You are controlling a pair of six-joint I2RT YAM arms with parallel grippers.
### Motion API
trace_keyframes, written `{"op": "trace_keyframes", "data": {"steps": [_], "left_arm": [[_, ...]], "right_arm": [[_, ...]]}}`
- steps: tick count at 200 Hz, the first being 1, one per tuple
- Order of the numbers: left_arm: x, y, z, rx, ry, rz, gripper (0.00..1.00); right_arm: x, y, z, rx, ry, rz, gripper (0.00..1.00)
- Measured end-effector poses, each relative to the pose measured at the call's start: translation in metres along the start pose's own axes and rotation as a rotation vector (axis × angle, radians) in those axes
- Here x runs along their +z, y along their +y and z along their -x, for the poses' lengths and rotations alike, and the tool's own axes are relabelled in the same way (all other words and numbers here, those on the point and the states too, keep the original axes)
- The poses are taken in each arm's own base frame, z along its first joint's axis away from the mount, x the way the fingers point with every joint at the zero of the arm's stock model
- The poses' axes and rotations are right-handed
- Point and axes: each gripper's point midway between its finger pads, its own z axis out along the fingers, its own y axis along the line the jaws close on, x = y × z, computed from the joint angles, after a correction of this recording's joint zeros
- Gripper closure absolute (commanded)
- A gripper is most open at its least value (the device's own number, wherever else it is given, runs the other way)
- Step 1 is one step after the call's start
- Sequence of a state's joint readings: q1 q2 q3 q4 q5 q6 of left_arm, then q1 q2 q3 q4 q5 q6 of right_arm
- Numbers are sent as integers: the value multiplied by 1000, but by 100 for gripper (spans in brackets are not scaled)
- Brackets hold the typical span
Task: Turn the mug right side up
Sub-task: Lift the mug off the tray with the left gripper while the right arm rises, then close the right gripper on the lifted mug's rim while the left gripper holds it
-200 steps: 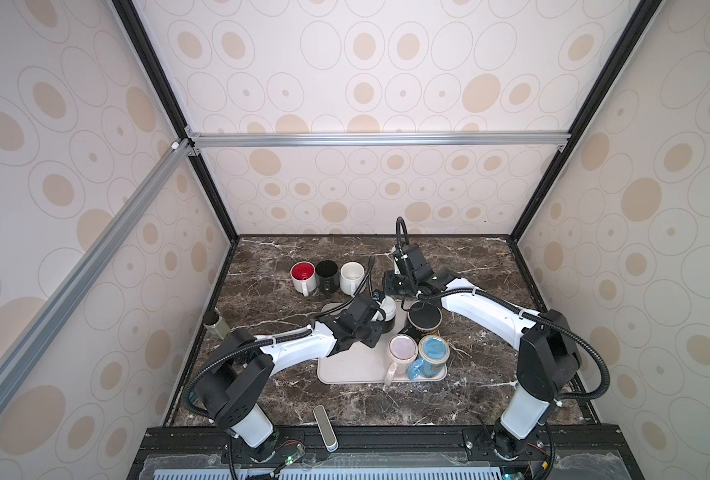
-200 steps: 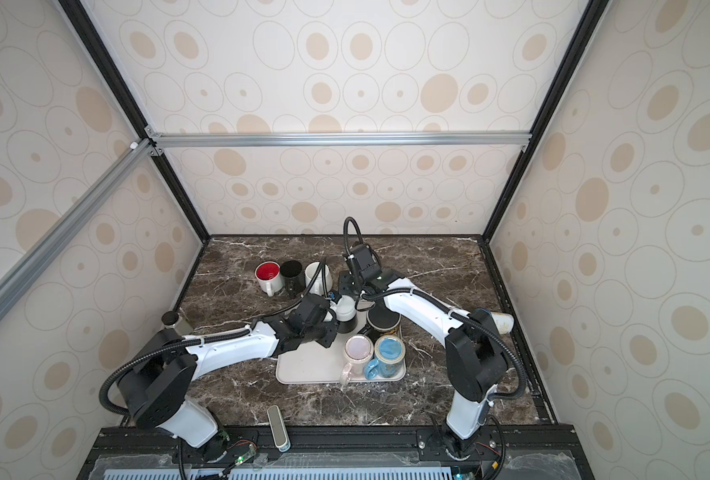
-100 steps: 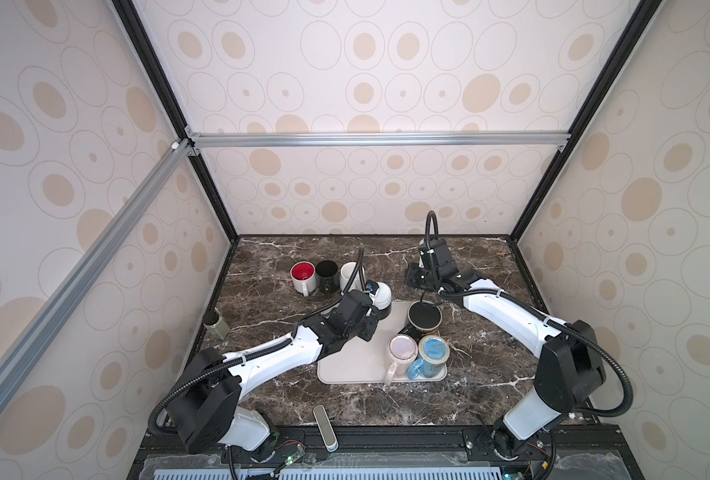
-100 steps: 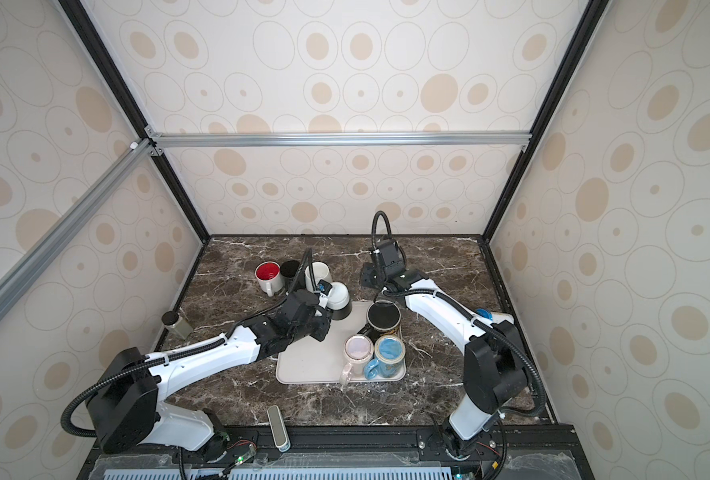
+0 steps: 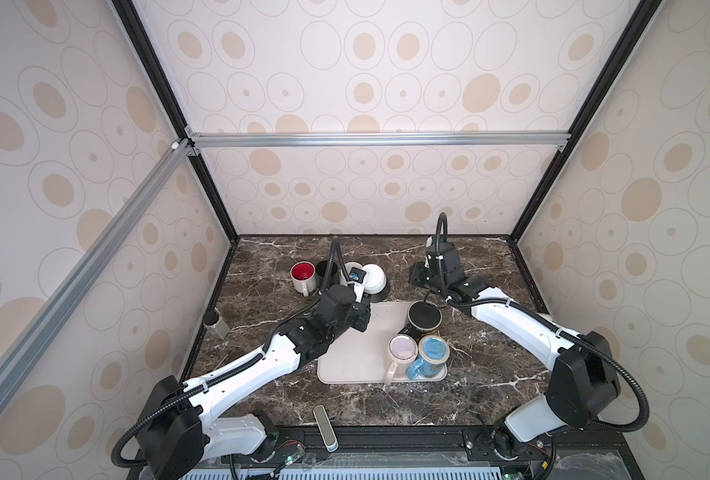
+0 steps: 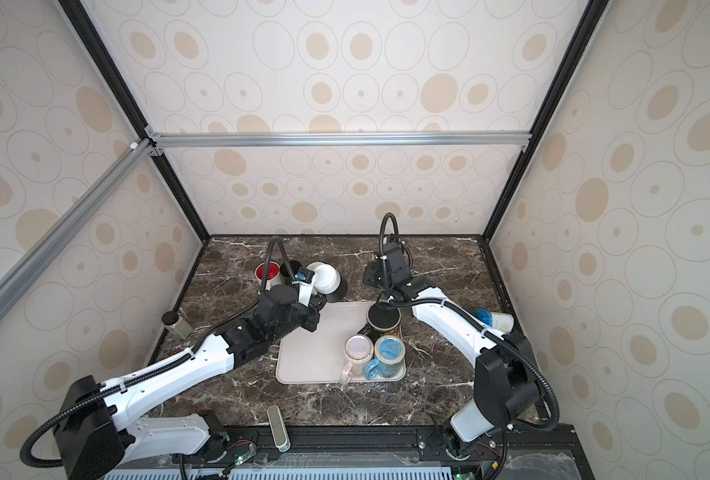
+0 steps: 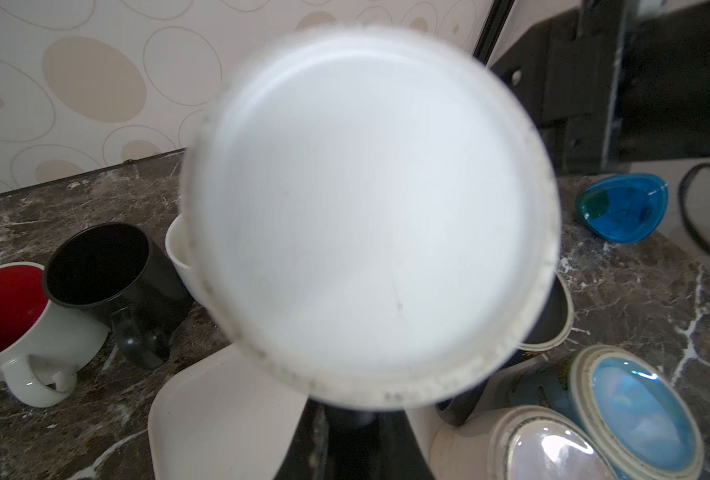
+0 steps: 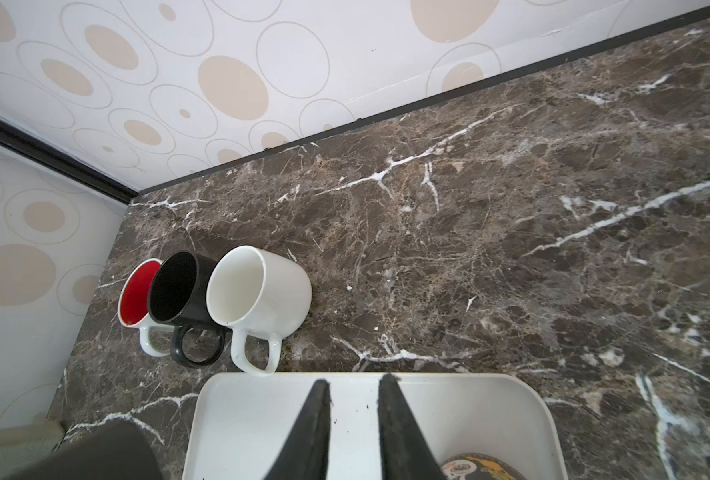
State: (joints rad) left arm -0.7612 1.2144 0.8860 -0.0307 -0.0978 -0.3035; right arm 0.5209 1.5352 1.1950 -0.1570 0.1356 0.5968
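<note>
You've just lifted the mug (image 5: 373, 274) off the tray (image 5: 345, 368) with the left pincer (image 5: 361, 286) clenched on it, now beside the upright mugs (image 5: 303, 272) over the far counter (image 5: 490, 266), base still up, while the right pincer (image 8: 353, 380) backed off right, barely parted, empty, so the flip's still pending.

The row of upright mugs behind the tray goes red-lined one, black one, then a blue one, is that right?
Not quite: the third mug is white, not blue. The right wrist view shows it standing upright beside the black mug and the red-lined mug, behind the tray.
</note>
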Motion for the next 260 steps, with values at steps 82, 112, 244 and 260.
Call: {"op": "trace_keyframes", "data": {"steps": [82, 112, 244, 260], "left_arm": [[-30, 48, 61, -320, -252, -170, 100], [-36, 57, 75, -459, -329, -304, 100], [-53, 40, 110, -640, -449, -632, 100], [-52, 40, 111, -652, -455, -646, 100]], "right_arm": [[-15, 26, 6, 59, -45, 294, 69], [-21, 40, 18, 168, -50, 490, 65], [-61, 146, 14, 275, 100, 1186, 54], [-67, 152, 10, 256, 103, 1211, 54]]}}
